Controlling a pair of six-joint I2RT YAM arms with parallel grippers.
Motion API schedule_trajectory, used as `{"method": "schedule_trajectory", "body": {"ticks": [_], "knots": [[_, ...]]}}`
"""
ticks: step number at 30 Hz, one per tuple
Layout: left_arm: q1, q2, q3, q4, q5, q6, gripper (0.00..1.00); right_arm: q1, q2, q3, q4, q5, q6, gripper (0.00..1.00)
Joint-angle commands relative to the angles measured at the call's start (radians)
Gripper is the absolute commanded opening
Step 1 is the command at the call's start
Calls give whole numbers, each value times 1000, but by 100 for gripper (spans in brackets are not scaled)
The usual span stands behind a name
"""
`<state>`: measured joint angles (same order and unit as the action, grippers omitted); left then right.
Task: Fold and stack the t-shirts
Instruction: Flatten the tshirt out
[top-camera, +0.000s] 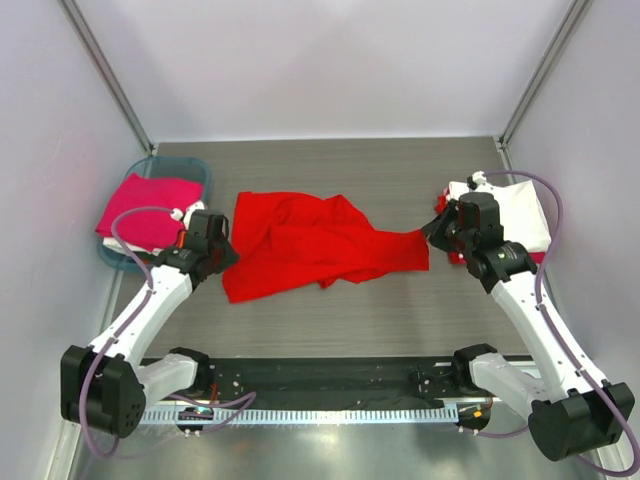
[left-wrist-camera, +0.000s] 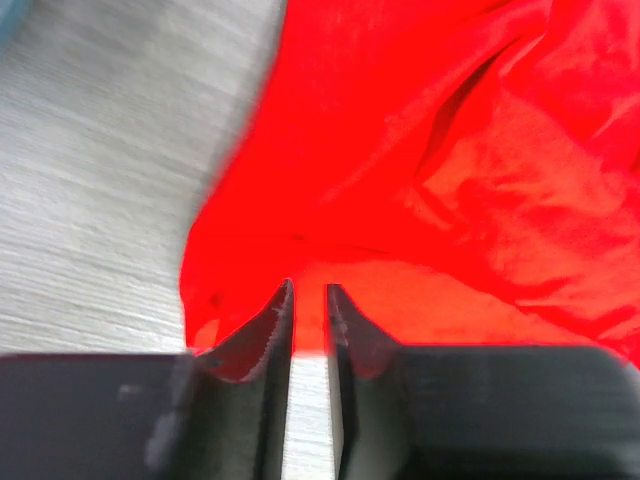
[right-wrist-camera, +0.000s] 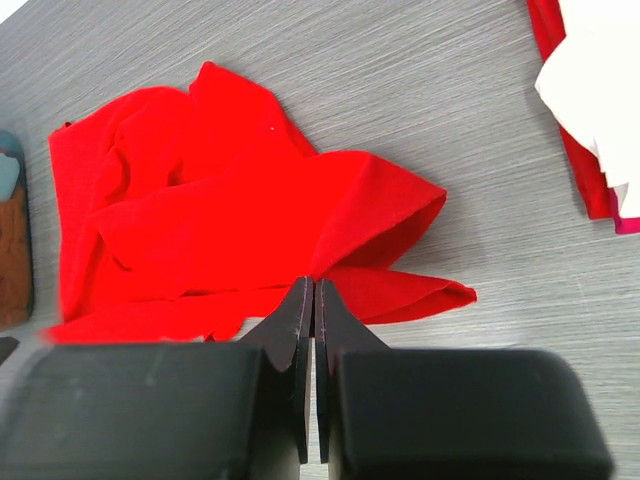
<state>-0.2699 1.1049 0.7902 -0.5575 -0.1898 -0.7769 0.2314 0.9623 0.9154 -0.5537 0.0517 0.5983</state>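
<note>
Red shirt (top-camera: 320, 245) is noted crumpled on the surface (top-camera: 400, 315), left gripper (left-wrist-camera: 309, 288) narrowly parted at its edge, right gripper (right-wrist-camera: 314, 281) pressed together.

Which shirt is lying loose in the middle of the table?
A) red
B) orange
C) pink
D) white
A: the red shirt lies crumpled in the middle, while the pink shirt sits in the basket at the left and the white shirt tops the pile at the right.
</note>
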Motion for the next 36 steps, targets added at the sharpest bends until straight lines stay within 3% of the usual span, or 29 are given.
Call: {"method": "schedule_trajectory", "body": {"ticks": [1,7,10,14,26,32,36], "knots": [[-2,1,-34,19,36,11,21,-4,-2,5,46,-7,-6,4],[-2,-4,-91,87,93,10,25,-4,1,-15,52,16,0,1],[0,15,-82,68,58,11,48,-4,9,-15,54,13,0,1],[-2,49,-72,79,3,19,54,-3,13,-20,57,4,0,1],[0,236,-17,111,-33,28,48,-4,0,-38,57,7,4,1],[0,224,-20,122,-13,24,25,-3,3,-39,58,4,0,1],[0,181,-32,120,-16,24,5,-3,1,-39,60,8,-3,1]]}}
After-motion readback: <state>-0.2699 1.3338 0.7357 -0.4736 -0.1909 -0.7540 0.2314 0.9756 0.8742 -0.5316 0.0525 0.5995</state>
